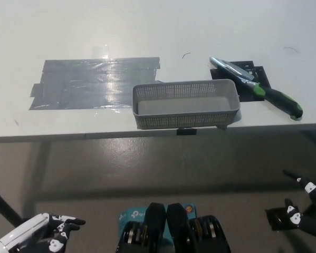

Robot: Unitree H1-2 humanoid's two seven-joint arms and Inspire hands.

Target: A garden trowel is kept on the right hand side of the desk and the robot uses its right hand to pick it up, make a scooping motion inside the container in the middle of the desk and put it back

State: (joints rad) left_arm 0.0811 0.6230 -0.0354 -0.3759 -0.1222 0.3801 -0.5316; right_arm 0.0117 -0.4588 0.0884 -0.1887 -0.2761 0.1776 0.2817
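**Both hands low, trowel lying on the desk**

The black right hand [300, 219] hangs below the desk edge, empty, its fingers [305, 183] spread and pointing up-left. The white left hand [41, 237] rests at lower left, fingers loosely apart, holding nothing. Beyond the right fingertips and to their left, the grey container [185, 120] sits at the front edge of the desk [147, 31]. Just beside its right end the garden trowel [255, 87] lies flat, well apart from the fingers.
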